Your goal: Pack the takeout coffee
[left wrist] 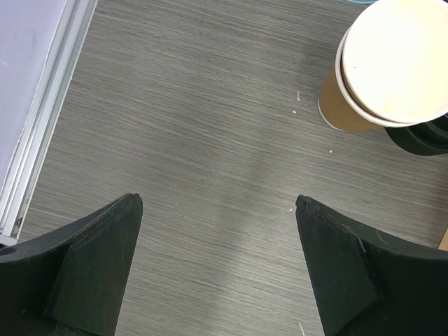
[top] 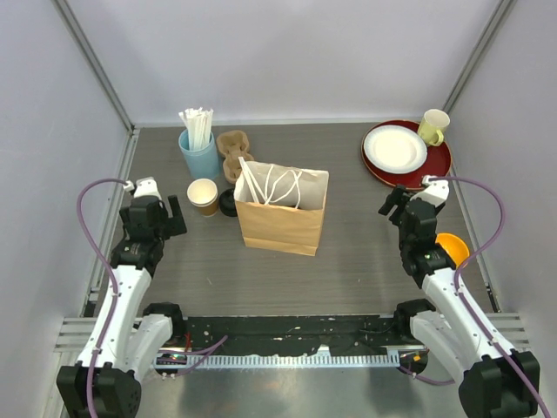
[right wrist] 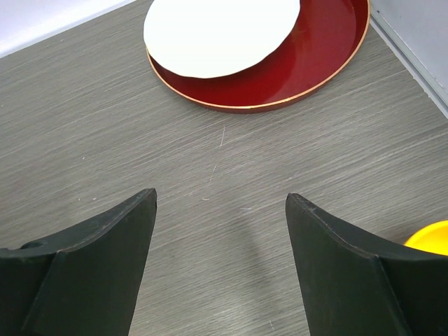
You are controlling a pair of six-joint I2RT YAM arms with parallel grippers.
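Takeout coffee is showing here as one brown kraft-paper cup (top: 203, 196), which is standing upright on the grey wood-grain surface (top: 348, 261) at about ten o'clock from the paper bag (top: 280, 218). The cup is standing uncovered, its pale inside facing up. In the left wrist view two pale rims are appearing one just under the other, and whether that is a second nested cup I cannot tell. A round black lid (top: 228, 204) is lying flat on the surface at about four o'clock from the cup, just beside its base and between it and the bag. The left hand (left wrist: 217, 203) is hovering over bare surface at about eight o'clock from the cup, near it but apart. Its two dark fingers (left wrist: 98, 259) are standing spread wide, holding and touching nothing. From its own camera the cup is sitting at one o'clock. The right hand (right wrist: 220, 196) is hanging over bare surface well apart from the cup, on the far side of the bag. Its fingers are likewise spread and gripping nothing, with a red tray (right wrist: 329, 63) carrying a white plate (right wrist: 217, 31) at twelve o'clock.
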